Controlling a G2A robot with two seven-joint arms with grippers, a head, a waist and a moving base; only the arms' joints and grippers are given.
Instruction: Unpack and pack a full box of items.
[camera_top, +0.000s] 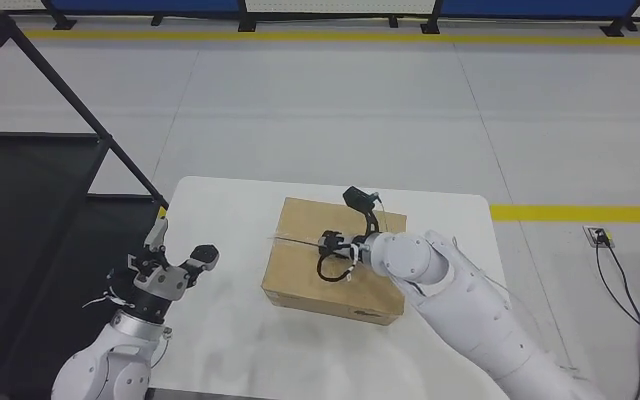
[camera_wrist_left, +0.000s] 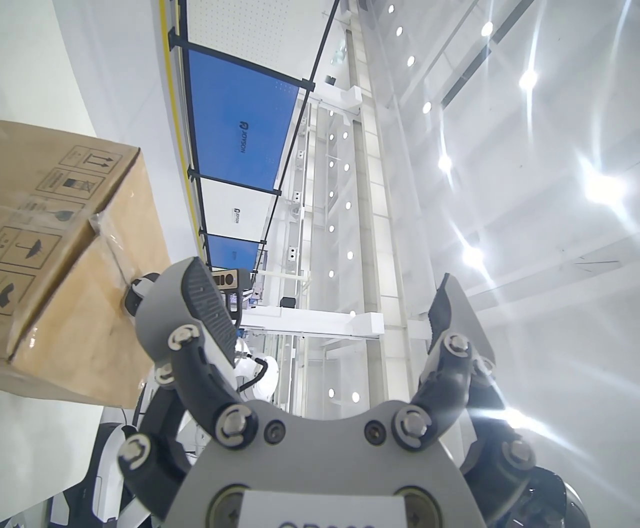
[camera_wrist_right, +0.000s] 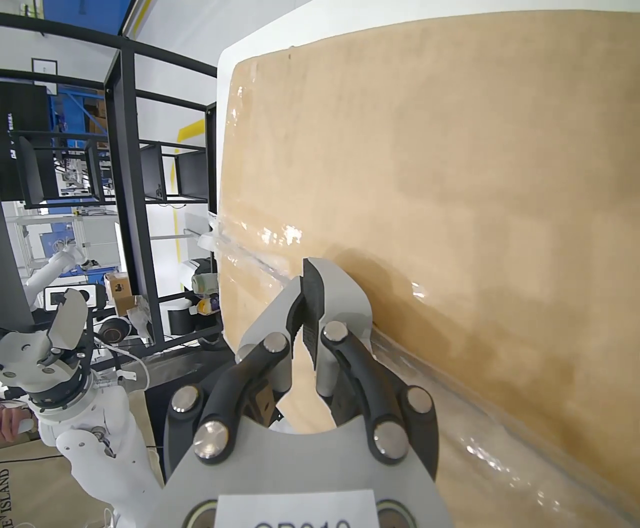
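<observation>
- left gripper (camera_top: 180, 245): hovers over the counter (camera_top: 220, 330) near its left edge, pointing up and well apart from the box. Jaws wide, nothing in them.
- box (camera_top: 300, 265): sits mid-counter, flaps shut, with clear tape (camera_wrist_right: 260, 250) along the top seam and down the left end.
- Handling (judgement): it's a full box, so probably heavy, and I wouldn't lift it one-armed. The cardboard is stiff and fine to press on. The tape is glossy and likely slick to pinch.
- Best hold is probably the tape end on the left face (camera_wrist_left: 100, 220), where it looks wrinkled and slightly lifted. Once the seam is free, take the flap edges.
- right gripper (camera_wrist_right: 306, 295): on the box top right at the seam, jaws closed to a sliver with nothing visible between them.
- Hard to tell:
  - contents are fully hidden
  - can't tell whether the right tips bite the tape or only rest on it
  - the right arm covers the box's right front part
  - a thin strand past the seam's left end may be tape
</observation>
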